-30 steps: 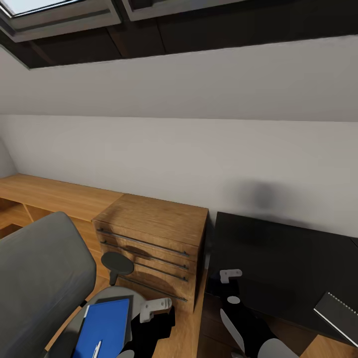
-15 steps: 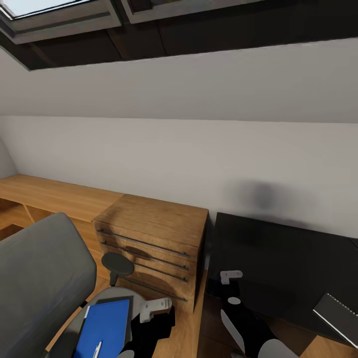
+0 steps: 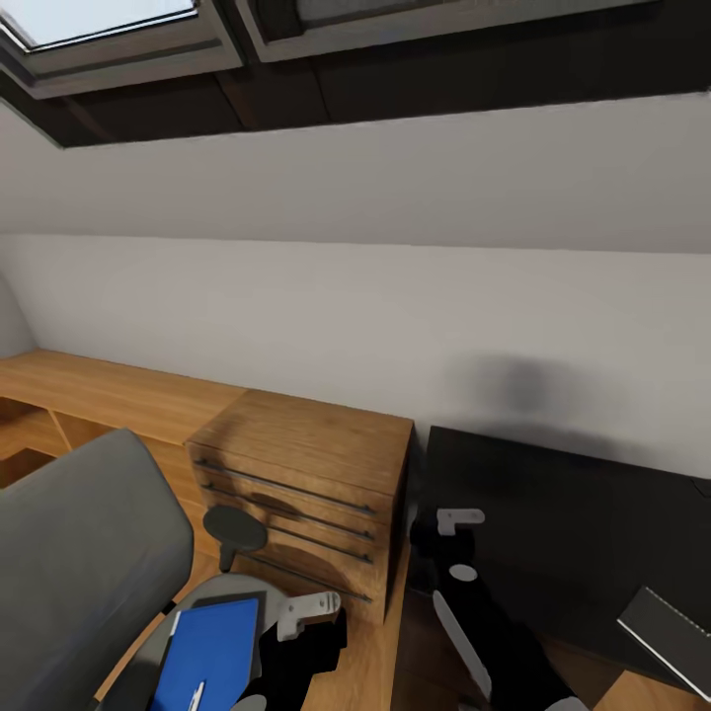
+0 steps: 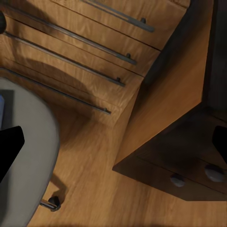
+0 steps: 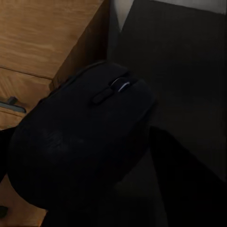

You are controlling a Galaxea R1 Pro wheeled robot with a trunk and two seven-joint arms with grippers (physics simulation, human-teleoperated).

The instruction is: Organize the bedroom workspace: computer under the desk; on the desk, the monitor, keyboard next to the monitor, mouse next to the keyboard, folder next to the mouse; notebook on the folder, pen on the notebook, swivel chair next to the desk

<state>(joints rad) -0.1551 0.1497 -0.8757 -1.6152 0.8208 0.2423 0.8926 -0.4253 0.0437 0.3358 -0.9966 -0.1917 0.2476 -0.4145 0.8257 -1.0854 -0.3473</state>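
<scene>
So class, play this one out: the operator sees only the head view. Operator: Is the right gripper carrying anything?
Observer: Yes. The right wrist view shows a black mouse in the right gripper, over the desk.
Operator: And the left gripper?
Observer: The left gripper is open, its fingers wide apart with nothing between them, above the floor beside the swivel chair.
Operator: Does the desk have drawers?
Observer: The left wrist view shows two round silver knobs on its front.
</scene>
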